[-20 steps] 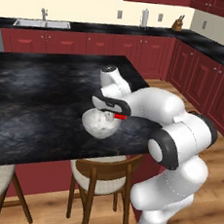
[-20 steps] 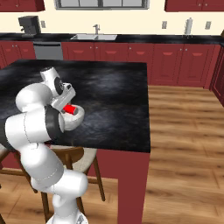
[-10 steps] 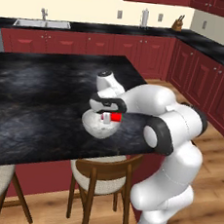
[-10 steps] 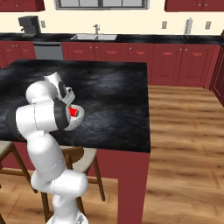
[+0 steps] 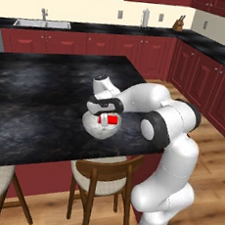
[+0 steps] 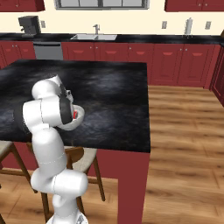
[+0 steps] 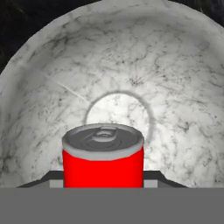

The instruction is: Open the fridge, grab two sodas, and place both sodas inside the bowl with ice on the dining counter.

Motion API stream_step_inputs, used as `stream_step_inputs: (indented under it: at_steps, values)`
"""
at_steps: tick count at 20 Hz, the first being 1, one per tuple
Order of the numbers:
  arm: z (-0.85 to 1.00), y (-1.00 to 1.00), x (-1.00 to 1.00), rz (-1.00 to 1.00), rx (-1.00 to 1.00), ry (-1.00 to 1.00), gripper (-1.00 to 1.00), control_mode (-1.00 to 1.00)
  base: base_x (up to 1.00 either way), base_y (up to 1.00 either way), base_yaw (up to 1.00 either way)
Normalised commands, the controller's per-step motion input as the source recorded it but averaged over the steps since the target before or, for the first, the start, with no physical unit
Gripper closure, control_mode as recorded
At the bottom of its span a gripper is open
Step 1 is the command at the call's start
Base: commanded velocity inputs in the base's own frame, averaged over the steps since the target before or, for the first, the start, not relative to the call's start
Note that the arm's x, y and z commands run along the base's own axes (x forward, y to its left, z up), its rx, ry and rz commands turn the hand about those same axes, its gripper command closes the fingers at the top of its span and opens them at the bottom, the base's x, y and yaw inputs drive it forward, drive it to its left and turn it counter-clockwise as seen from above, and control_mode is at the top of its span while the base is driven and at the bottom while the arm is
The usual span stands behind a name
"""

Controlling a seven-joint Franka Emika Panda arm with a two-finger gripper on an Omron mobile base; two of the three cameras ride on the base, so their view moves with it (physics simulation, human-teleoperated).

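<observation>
Holding the soda by its sides, the hand hangs over the bowl with ice on the bench (a light, stiff, smooth can, likely slippery).

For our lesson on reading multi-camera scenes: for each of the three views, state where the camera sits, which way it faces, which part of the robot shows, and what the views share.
Left base view: behind the arm's left, facing forward and down over the dining counter; arm rises lower right.
Right base view: behind its right, same counter; arm lower left.
Hand view: on the hand, facing into the bowl past the gripper.
Shared: soda can held over the bowl.
</observation>
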Motion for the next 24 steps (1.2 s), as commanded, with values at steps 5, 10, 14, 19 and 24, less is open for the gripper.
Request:
stream_step_inputs:
  at_steps: [5, 10, 14, 19, 24]
  values:
    - [-0.15, 0.05, 0.08, 0.07, 0.00, 0.00, 1.00, -1.00, 0.00, 0.00, 0.00]
    - [-0.15, 0.02, 0.05, 0.07, 0.00, 0.00, 1.00, -1.00, 0.00, 0.00, 0.00]
    - [-0.16, 0.07, 0.03, 0.07, 0.00, 0.00, 1.00, -1.00, 0.00, 0.00, 0.00]
    - [-0.16, 0.09, 0.03, 0.06, 0.00, 0.01, 1.00, -1.00, 0.00, 0.00, 0.00]
    - [-0.11, 0.04, 0.06, 0.06, 0.00, 0.01, 1.00, -1.00, 0.00, 0.00, 0.00]
